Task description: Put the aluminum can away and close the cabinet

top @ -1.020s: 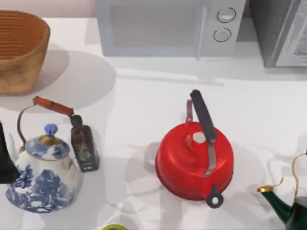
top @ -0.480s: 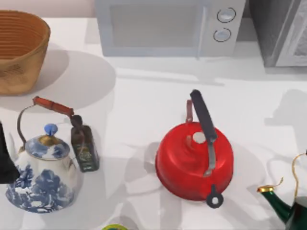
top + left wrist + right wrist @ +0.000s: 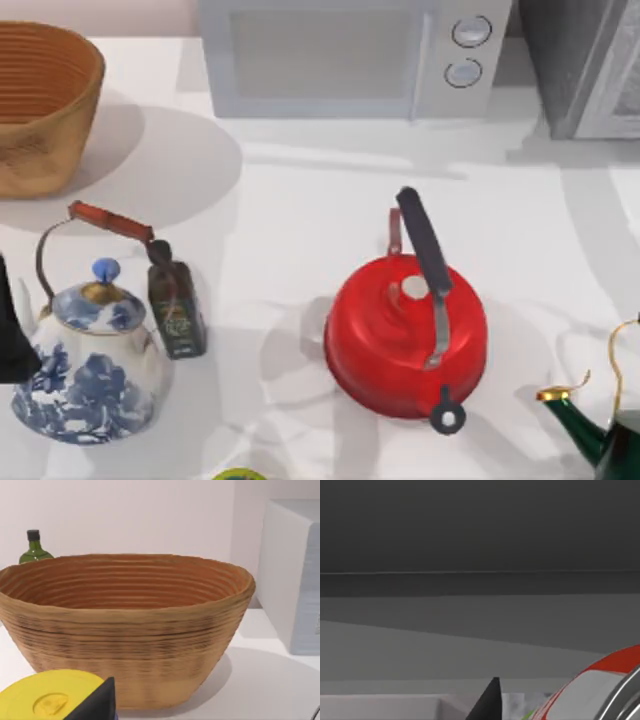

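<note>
Aluminum can point(image 3: 600, 690): red, white and yellow-green label with a silver rim, seen close up in the right wrist view, just beside a dark fingertip point(image 3: 487, 702) of the right pincer. Grey flat panels fill the space behind it; whether these belong to the cabinet cannot be told. Whether the right pincer is clamped on the can cannot be told.

Landmark: red kettle point(image 3: 405, 335), black handle, near the middle of the white counter point(image 3: 300, 200).

- Microwave point(image 3: 350, 55): behind the red kettle, at the counter's back edge, two round knobs.
- Grey cabinet point(image 3: 590, 65): behind and right of the red kettle, beside the microwave.
- Dark glass bottle point(image 3: 176, 305): left of the red kettle, upright.
- Blue-and-white kettle point(image 3: 90, 360): further left, just beside the bottle, with a red-grip wire handle.
- Wicker basket point(image 3: 40, 100): far left and behind.
- Green kettle point(image 3: 610, 430): right of the red kettle, at the edge, gold trim.

Left arm point(image 3: 12, 335): dark shape at the left edge, beside the blue-and-white kettle. Its wrist view faces the wicker basket, with a yellow lid point(image 3: 50, 700) and green bottle point(image 3: 34, 550) nearby; pincer state cannot be told.
</note>
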`<action>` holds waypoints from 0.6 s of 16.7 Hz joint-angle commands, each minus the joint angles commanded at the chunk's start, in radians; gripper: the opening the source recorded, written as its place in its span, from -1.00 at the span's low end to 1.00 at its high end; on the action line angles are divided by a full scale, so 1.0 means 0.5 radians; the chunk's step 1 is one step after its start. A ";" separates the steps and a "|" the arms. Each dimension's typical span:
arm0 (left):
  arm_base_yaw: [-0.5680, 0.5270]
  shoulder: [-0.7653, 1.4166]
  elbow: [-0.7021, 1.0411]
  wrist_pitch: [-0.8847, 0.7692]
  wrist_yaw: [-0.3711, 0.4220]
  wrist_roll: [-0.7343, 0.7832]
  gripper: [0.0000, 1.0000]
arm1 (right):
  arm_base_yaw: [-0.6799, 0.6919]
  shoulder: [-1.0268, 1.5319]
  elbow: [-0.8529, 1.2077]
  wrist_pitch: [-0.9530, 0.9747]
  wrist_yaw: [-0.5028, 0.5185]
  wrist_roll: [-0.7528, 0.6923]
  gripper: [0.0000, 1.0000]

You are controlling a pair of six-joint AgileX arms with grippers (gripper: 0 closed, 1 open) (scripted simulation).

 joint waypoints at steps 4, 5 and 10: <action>0.000 0.000 0.000 0.000 0.000 0.000 1.00 | 0.047 0.308 0.471 -0.198 0.033 -0.002 -1.00; 0.000 0.000 0.000 0.000 0.000 0.000 1.00 | 0.054 0.353 0.538 -0.232 0.037 -0.003 -1.00; 0.000 0.000 0.000 0.000 0.000 0.000 1.00 | 0.061 0.402 0.612 -0.270 0.042 -0.005 -1.00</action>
